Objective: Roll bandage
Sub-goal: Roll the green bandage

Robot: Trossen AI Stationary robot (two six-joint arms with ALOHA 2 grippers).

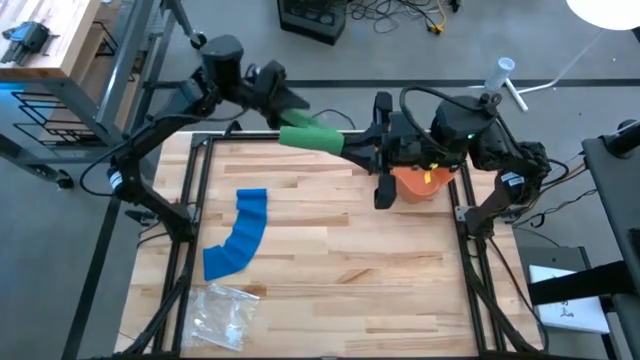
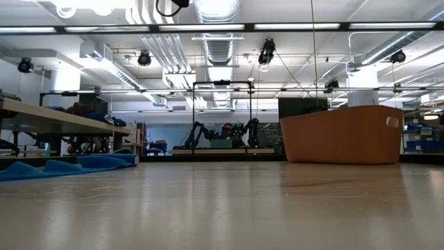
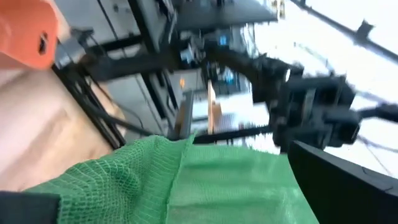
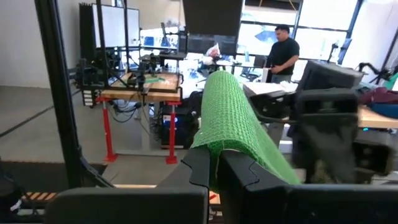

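Observation:
A green bandage point(image 1: 312, 137), partly rolled, hangs in the air over the table's far edge between my two grippers. My right gripper point(image 1: 352, 150) is shut on its right end. My left gripper point(image 1: 290, 112) comes from the far left, and its open fingers stand on either side of the roll's left end point(image 3: 186, 180). A blue bandage point(image 1: 240, 235) lies unrolled and flat on the table's left half and also shows in the low view point(image 2: 69, 167). My left gripper has the green roll between its spread fingers point(image 3: 348, 186); I cannot tell whether they touch it. My right gripper pinches the bandage's end point(image 4: 217, 152) between its two fingers point(image 4: 199, 168). The fingers are level and come from the table's right. The bandage runs away from them, clear of the table.
An orange bin point(image 1: 415, 185) stands at the table's far right, under the right arm. A clear plastic bag point(image 1: 225, 310) lies near the front left corner. Bare wood lies in the middle and front right. A person point(image 4: 283, 53) stands far off in the room.

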